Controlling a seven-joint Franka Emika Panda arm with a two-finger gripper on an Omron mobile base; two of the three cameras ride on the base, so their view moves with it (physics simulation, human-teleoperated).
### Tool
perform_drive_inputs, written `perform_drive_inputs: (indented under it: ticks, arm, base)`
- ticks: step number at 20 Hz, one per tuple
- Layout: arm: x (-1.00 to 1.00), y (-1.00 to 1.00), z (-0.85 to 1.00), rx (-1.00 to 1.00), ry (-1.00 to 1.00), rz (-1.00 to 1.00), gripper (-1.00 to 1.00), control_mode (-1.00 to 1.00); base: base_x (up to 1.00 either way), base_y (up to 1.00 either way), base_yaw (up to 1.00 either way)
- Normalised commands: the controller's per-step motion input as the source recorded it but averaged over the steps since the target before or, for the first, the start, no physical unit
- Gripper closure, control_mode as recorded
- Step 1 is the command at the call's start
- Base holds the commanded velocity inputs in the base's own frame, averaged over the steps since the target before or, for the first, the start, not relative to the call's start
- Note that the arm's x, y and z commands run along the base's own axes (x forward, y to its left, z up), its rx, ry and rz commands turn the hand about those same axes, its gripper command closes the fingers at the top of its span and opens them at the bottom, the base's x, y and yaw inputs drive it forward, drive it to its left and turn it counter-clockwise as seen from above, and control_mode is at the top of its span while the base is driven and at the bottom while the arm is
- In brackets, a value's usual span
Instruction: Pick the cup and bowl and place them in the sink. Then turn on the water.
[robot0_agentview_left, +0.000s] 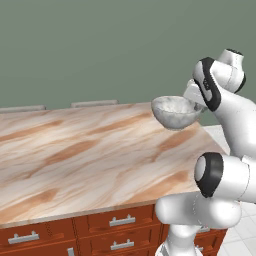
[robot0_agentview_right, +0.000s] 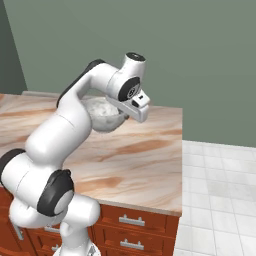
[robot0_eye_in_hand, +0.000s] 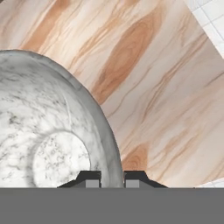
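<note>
Bowl (robot0_agentview_left: 175, 113) half-hidden by arm in right base view.
Gripper (robot0_eye_in_hand: 112, 178) clamped on bowl rim, held above bench (robot0_agentview_left: 90, 155).

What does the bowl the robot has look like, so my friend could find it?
Start at the big beige-brown marbled counter with wooden drawers beneath. Near its far right corner, the white robot arm holds a round, mottled grey-white, stone-like bowl up above the surface. The end effector pinches its rim, and it's the only thing raised off the counter.

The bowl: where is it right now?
The bowl is held off the counter near its far right corner, its rim pinched in the gripper.
</note>
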Motion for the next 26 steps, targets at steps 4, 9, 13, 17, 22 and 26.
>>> perform_drive_inputs:
  ticks: [4, 9, 13, 17, 22, 26]
  arm:
    - [-0.20, 0.00, 0.21, 0.00, -0.04, -0.03, 1.00, -1.00]
    - [-0.21, 0.00, 0.12, 0.00, -0.02, -0.02, 1.00, -1.00]
    - [0.00, 0.00, 0.00, 0.00, 0.00, 0.00, 1.00, 1.00]
    - [0.00, 0.00, 0.00, 0.00, 0.00, 0.00, 1.00, 1.00]
    - [0.00, 0.00, 0.00, 0.00, 0.00, 0.00, 1.00, 1.00]
    - [0.00, 0.00, 0.00, 0.00, 0.00, 0.00, 1.00, 1.00]
  base:
    - [0.00, 0.00, 0.00]
    - [0.00, 0.00, 0.00]
    - [-0.53, -0.12, 0.00]
    - [-0.81, -0.60, -0.06]
    - [-0.71, -0.91, -0.24]
    - [-0.34, -0.96, -0.43]
